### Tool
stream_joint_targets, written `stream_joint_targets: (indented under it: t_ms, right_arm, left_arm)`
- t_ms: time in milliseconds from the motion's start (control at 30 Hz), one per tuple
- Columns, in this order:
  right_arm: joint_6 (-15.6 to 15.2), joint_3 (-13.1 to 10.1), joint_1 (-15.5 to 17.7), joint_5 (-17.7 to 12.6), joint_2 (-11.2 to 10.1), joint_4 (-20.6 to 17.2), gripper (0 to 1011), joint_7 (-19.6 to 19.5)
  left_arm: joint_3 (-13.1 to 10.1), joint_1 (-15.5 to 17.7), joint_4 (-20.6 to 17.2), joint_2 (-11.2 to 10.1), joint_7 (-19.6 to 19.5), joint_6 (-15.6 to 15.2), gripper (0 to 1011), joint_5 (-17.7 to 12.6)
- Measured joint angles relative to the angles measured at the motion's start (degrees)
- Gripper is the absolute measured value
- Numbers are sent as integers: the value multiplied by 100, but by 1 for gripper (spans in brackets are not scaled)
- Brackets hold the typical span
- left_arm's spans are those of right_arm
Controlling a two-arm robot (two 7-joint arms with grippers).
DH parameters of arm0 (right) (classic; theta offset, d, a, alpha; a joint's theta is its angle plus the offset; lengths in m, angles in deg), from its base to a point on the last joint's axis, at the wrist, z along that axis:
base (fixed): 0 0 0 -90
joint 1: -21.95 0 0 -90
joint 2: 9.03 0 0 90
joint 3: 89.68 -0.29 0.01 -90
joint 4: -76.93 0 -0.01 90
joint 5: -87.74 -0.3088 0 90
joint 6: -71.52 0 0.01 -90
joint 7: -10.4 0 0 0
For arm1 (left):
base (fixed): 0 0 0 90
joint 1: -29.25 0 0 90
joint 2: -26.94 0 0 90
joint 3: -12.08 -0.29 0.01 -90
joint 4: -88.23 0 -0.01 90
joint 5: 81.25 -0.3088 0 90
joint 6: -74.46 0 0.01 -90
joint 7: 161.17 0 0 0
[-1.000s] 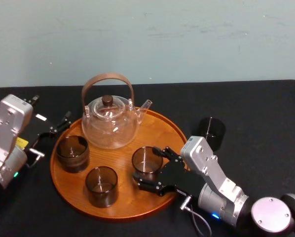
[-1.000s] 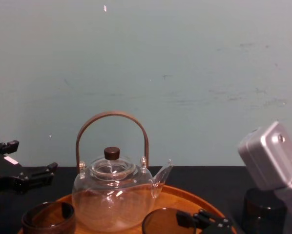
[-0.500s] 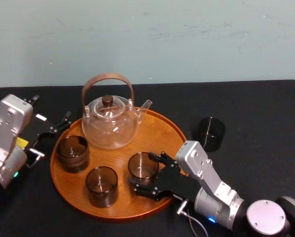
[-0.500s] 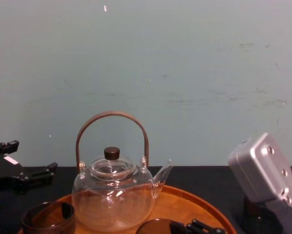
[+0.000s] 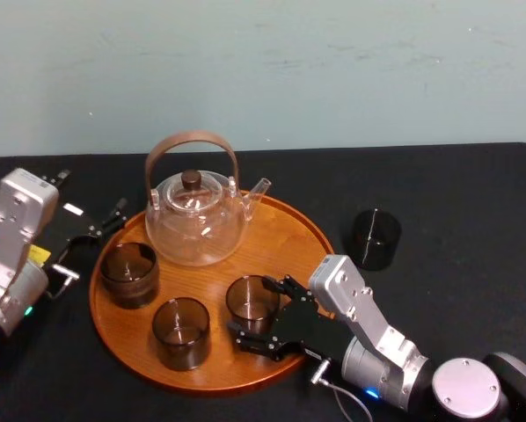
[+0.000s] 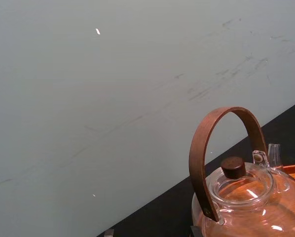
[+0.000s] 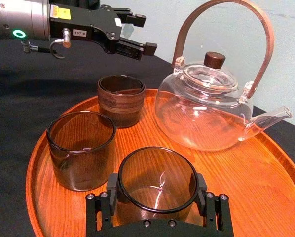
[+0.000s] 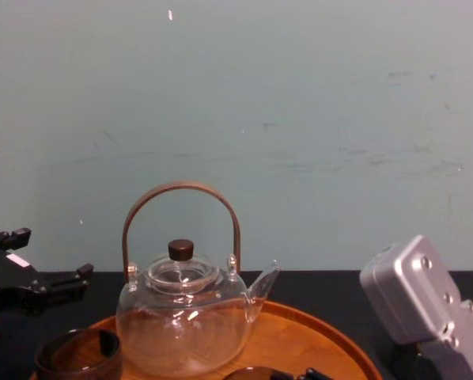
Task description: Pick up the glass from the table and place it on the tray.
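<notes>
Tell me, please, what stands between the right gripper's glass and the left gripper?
A darker banded glass stands on the tray between them: the right wrist view shows it beyond the glass in the right gripper, before the left gripper.

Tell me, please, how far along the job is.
Done: two glasses stand on the tray. In hand: the right end effector grips a third glass over it. Remaining: releasing it; a fourth glass sits on the table. The left end effector idles beside the tray.
</notes>
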Motion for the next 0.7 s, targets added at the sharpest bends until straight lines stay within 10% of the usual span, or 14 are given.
stream_joint_targets:
  t_ms: [700]
  right_arm:
    - [292,7,35,132,-16,-57,1002,-40]
  left_arm:
    - [0,0,0,0,1,0,1001,0]
